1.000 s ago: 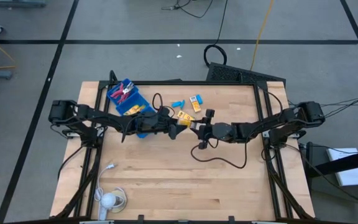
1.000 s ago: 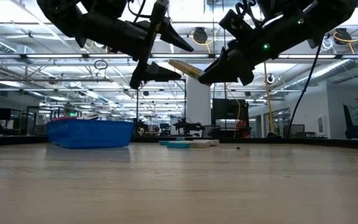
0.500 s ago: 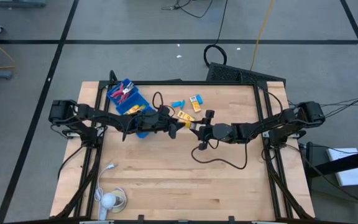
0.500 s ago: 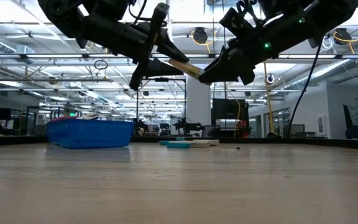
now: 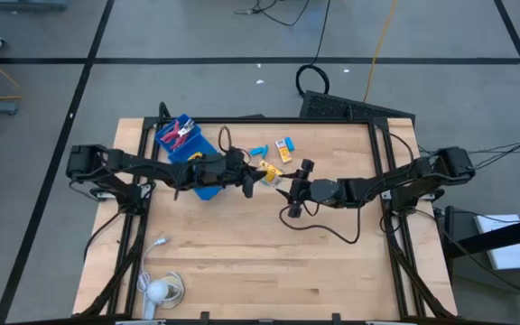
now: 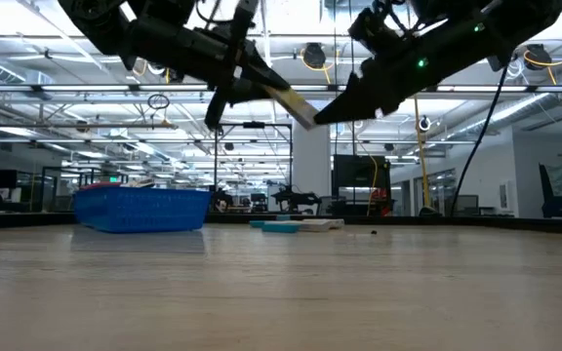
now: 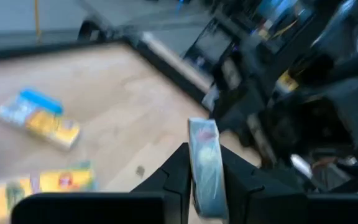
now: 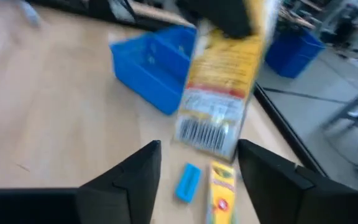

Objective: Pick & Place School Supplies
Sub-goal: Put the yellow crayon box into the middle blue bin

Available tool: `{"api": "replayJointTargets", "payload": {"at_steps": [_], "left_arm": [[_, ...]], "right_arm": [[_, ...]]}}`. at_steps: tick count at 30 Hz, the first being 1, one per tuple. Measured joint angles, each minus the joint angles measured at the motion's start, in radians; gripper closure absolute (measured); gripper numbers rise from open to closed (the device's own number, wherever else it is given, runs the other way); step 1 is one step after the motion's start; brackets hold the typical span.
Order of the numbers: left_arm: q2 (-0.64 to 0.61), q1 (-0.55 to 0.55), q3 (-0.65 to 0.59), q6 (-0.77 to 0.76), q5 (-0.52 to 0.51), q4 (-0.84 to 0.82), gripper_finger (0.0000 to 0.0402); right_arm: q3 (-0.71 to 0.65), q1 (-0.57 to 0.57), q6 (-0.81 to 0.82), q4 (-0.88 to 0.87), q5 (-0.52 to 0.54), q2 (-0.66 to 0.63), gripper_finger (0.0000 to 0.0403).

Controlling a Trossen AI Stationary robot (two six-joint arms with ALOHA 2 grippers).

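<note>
My left tool [image 5: 253,176] is up in the air over the middle of the tabletop [image 5: 242,262], and its fingers [image 7: 178,171] are clamped on the broad faces of a yellow crayon box [image 5: 268,172]. The box juts out from between them toward my right arm. In the low view it slants down from the left tool [image 6: 252,83], well clear of the wood.

My right tool [image 5: 289,188] hovers just past the free end of that box, fingers [image 8: 135,177] spread wide with nothing between them. From the right wrist the crayon box [image 8: 225,74] hangs in front, barcode end nearest, with no contact from either finger.

Behind the left arm sits the blue bin [image 5: 181,144], with red-handled scissors [image 5: 181,133] inside. On the tabletop toward the far edge lie a light-blue eraser [image 5: 257,149] and a second small crayon box [image 5: 283,146], near each other. At the near left corner are a white cable [image 5: 156,246] and a round white object [image 5: 158,290].
</note>
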Motion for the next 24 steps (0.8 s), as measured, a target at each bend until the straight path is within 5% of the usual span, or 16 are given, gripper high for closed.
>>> {"api": "replayJointTargets", "payload": {"at_steps": [9,18,24], "left_arm": [[-0.196,0.032,0.001,0.137,-0.073,-0.221,0.0367],[-0.419,0.002,0.001,0.102,-0.463,-0.698,0.0361],[-0.479,0.003,0.001,-0.129,-0.646,-1.056,0.0369]], "right_arm": [[0.001,0.036,0.020,-0.137,-0.056,-0.177,0.0165],[0.000,0.036,0.066,-0.316,-0.051,-0.266,0.0176],[0.000,0.025,0.065,-0.315,-0.051,-0.267,0.0176]]}}
